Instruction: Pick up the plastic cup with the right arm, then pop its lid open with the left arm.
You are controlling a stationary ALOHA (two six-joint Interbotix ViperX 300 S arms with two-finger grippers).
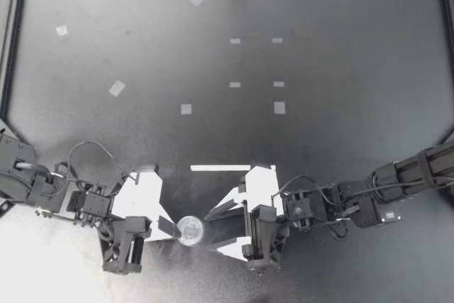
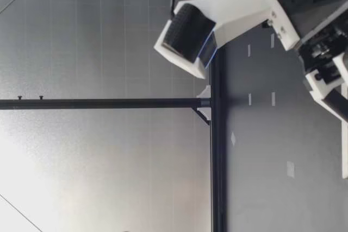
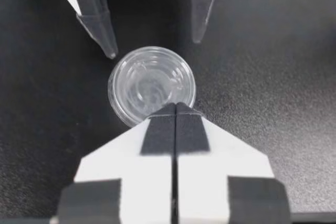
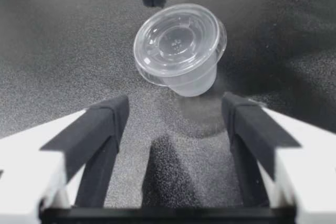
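1. My left gripper (image 1: 176,230) stood near the edge of the table (image 1: 319,147) where both arms come in, a little left of the middle, and it pointed toward my right arm.
2. Its two fingers were pressed together with no gap between them, which the left wrist view showed clearly.
3. The joined tips touched the rim of a small clear cup (image 1: 190,230) on the side that faced my left arm. I could not tell whether the rim was pinched between them.
4. The cup was closed with a clear lid (image 4: 177,38). It was between the two grippers, just beside the tips of both.
5. In the right wrist view the cup looked tilted, with its lid leaning toward that camera, and a shadow lay on the table under it.
6. My right gripper (image 1: 210,232) faced the cup from the other side, with its fingers (image 3: 100,30) spread wide apart.
7. The cup was just ahead of these open fingers, not between them, and one tip was just beside the rim.
8. Farther back on the table lay a white strip (image 1: 220,167) and several small tape marks (image 1: 186,109), well apart from the cup.
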